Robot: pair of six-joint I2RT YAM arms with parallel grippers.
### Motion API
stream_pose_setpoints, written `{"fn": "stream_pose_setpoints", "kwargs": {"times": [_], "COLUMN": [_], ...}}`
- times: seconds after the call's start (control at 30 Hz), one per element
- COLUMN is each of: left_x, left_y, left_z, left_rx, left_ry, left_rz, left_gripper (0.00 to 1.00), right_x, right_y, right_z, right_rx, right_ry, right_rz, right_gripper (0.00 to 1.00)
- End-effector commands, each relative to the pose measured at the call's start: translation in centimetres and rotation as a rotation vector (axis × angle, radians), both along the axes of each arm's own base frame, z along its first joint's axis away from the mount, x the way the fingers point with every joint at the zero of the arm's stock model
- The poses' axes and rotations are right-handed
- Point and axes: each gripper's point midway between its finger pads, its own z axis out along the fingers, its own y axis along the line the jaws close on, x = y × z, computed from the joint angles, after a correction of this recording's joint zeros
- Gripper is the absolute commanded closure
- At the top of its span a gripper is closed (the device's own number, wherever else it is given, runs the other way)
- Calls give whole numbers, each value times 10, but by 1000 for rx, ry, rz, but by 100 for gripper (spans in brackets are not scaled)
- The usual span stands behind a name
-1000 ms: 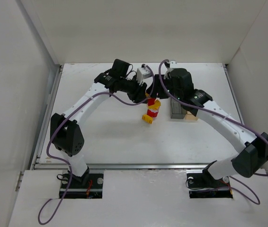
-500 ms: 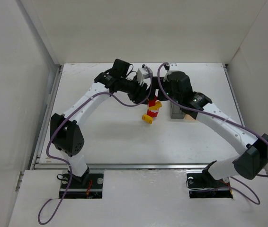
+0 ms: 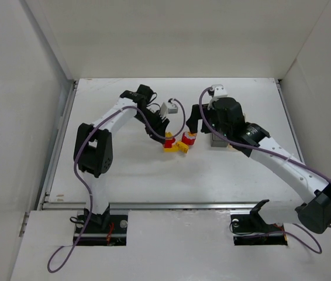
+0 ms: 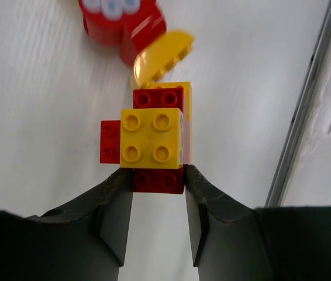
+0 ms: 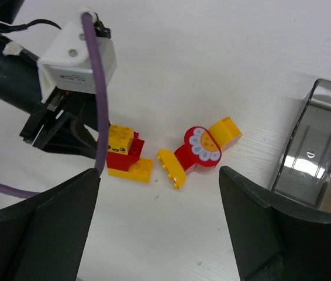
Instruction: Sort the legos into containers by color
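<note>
Top external view: the containers (image 3: 223, 142), a dark grey box (image 3: 217, 140) joined to a tan-tinted clear box (image 3: 234, 145), are seen on the white bench (image 3: 124, 175), just at 3 o'clock of the legos (image 3: 184, 141) and partly covered by the right arm. In the right wrist view only a glossy reflection is shown inside the dark grey box; what it holds cannot be told, and the clear box is cut off at the frame edge.

The left tool (image 4: 158, 173) is clamped on the red base of a brick stack (image 4: 154, 137), which is topped by a yellow four-stud brick. A curved yellow piece (image 4: 161, 55) and a red flower brick (image 4: 117, 23) are set just beyond it at 12 o'clock. The right tool (image 5: 157, 175) is held above these pieces with its fingers (image 5: 42, 234) spread wide apart and nothing gripped.

The bench is enclosed by plain white walls (image 3: 171, 35) at 9, 12 and 3 o'clock. A purple cable (image 3: 154, 126) is looped along each arm.
</note>
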Motion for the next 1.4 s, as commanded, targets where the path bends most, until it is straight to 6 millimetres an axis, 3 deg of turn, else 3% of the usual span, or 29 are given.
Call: {"fn": "stream_pose_setpoints", "kwargs": {"times": [0.0, 0.13, 0.27, 0.4, 0.6, 0.67, 0.97, 1.0, 1.07, 1.1, 1.13, 1.23, 1.27, 1.33, 1.37], "left_x": [-22, -13, -6, 0, 9, 10, 25, 24, 21, 22, 12, 23, 19, 12, -1], "left_y": [29, 44, 47, 51, 47, 48, 46, 44, 41, 43, 47, 52, 55, 50, 41], "left_z": [-17, -44, -54, -67, -67, -68, -61, -47, -44, -32, -39, -25, -31, -19, -20], "left_rx": [94, 197, 229, 273, 259, 267, 272, 252, 227, 218, 234, 219, 226, 193, 191], "left_ry": [13, -14, -29, -22, -55, -58, -106, -113, -118, -152, -112, -201, -187, -161, -138], "left_rz": [-124, -113, -108, -85, -71, -70, -16, 14, 61, 95, 147, 274, 308, 377, 372], "left_gripper": [100, 100, 99, 84, 58, 55, 51, 48, 45, 43, 43, 39, 39, 38, 38], "right_x": [-3, 0, 3, 4, 6, 6, 8, 9, 9, 9, 9, 10, 10, 10, 10], "right_y": [11, 15, 17, 18, 19, 19, 20, 21, 22, 22, 22, 23, 23, 23, 23], "right_z": [-2, -10, -21, -23, -22, -19, -23, -19, -19, -19, -19, -17, -17, -17, -17], "right_rx": [-5, -17, -41, -56, -62, -61, -78, -73, -76, -76, -76, -71, -71, -71, -71], "right_ry": [-13, -3, 15, 19, 14, 12, 22, 14, 12, 12, 12, 5, 5, 5, 5], "right_rz": [49, 63, 67, 72, 76, 76, 80, 80, 92, 92, 92, 92, 92, 92, 92], "right_gripper": [12, 12, 12, 12, 12, 12, 12, 12, 12, 12, 12, 12, 12, 12, 12]}}
